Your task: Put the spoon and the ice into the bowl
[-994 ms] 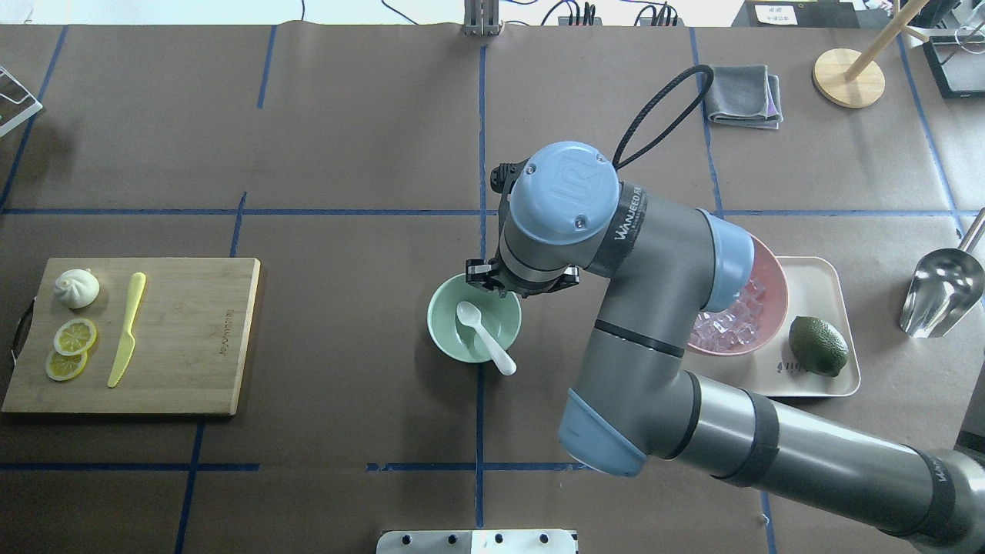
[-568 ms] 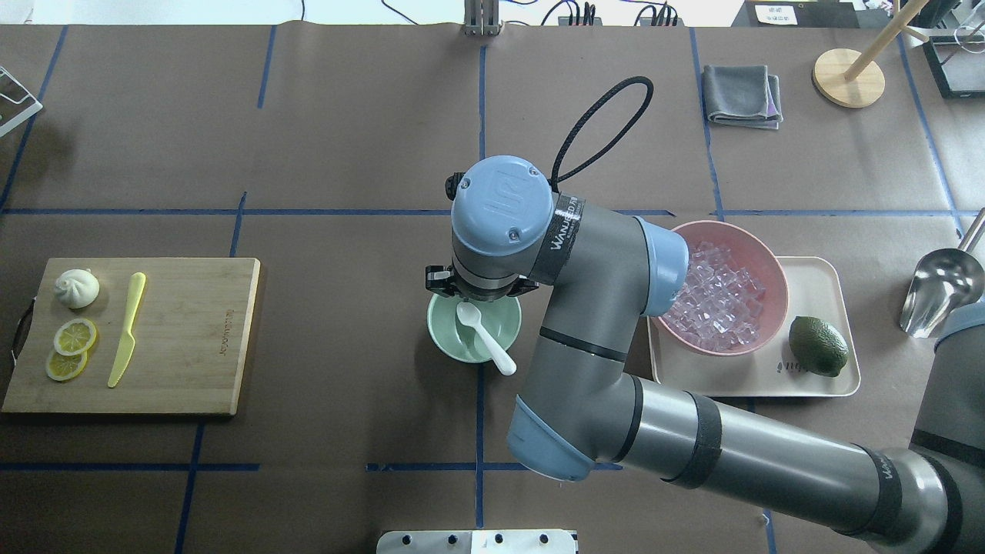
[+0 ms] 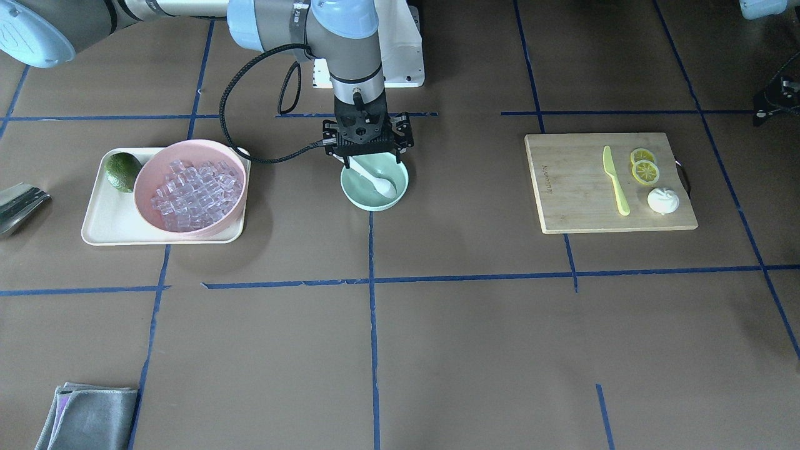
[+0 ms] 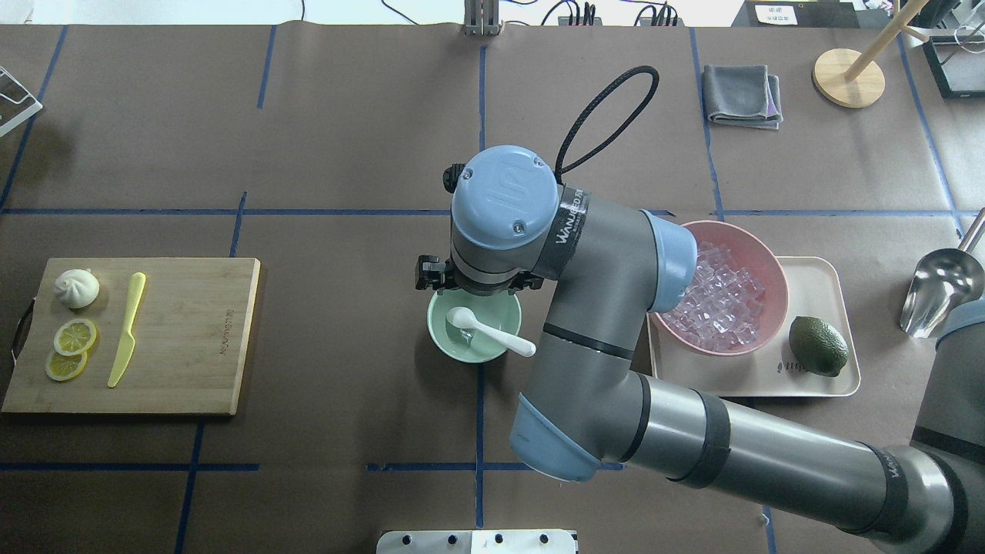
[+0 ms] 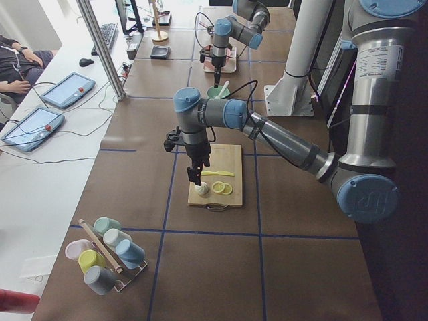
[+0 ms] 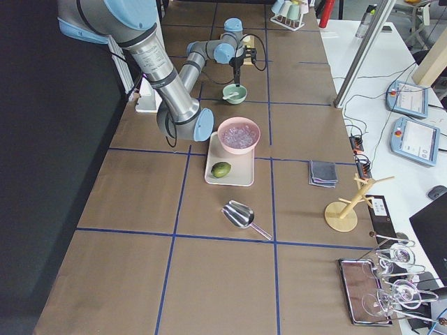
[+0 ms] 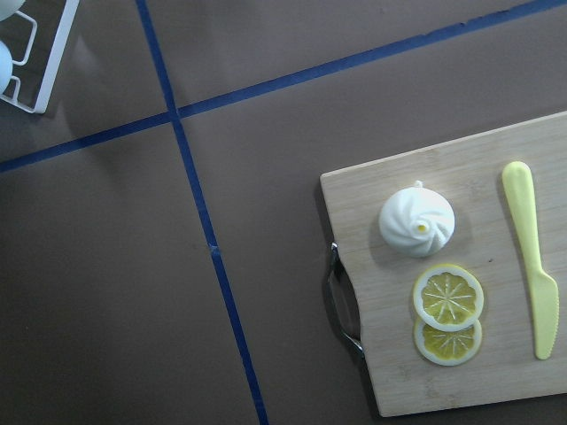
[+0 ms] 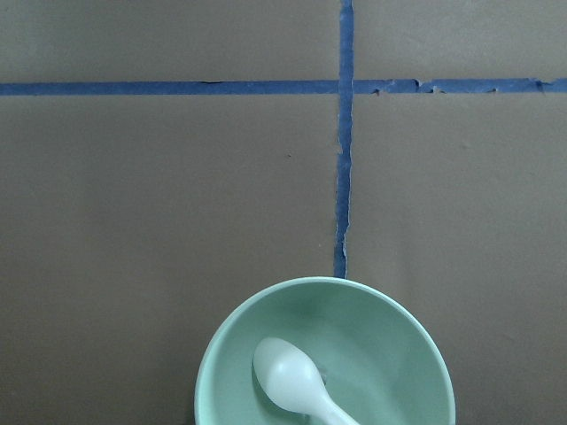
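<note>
The mint-green bowl stands at the table's middle; it also shows in the front view and the right wrist view. The white spoon lies in it, scoop down, handle resting over the rim toward the right. My right gripper hangs just above the bowl's robot-side edge, jaws spread wide and empty. The ice is piled in the pink bowl to the right. I cannot tell whether a cube lies in the green bowl. My left gripper hovers by the cutting board's end; it is open.
The pink bowl and a green avocado sit on a beige tray. A metal scoop lies further right. A wooden cutting board at the left holds a bun, lemon slices and a yellow knife. A grey cloth lies at the back.
My right arm has shifted slightly left above the green bowl. The spoon's handle has turned in the bowl, from pointing toward the near right to pointing right.
</note>
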Robot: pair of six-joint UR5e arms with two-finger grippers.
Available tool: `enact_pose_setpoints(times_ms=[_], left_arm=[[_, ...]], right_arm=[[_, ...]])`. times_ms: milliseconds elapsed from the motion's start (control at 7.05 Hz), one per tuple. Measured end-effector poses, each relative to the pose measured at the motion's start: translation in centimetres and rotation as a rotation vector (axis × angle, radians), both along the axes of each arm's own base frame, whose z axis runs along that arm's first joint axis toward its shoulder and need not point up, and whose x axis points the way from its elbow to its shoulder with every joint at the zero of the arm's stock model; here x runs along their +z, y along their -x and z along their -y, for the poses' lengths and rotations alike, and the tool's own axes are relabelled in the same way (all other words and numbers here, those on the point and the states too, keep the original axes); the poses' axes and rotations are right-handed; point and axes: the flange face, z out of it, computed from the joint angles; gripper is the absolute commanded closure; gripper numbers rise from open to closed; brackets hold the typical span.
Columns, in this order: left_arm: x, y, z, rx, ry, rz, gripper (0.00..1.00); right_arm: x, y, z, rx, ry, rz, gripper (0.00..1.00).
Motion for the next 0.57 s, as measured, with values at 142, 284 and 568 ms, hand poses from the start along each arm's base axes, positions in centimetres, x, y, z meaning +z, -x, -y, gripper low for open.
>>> enact_pose_setpoints(times_ms=[142, 284, 568], left_arm=[[1.8, 1.3, 0.4, -0.031, 0.034, -0.045, 0.0], [4.4, 2.8, 1.0, -0.047, 0.047, -0.086, 0.0], [9.6, 6.7, 1.4, -0.057, 0.048, -0.153, 0.0]], right_arm=[[1.0, -3.8, 0.8, 0.014, -0.012, -0.021, 0.01], [3.2, -9.0, 2.0, 0.008, -0.046, -0.051, 0.01], [10.0, -22.2, 6.0, -0.074, -0.106, -0.102, 0.0]])
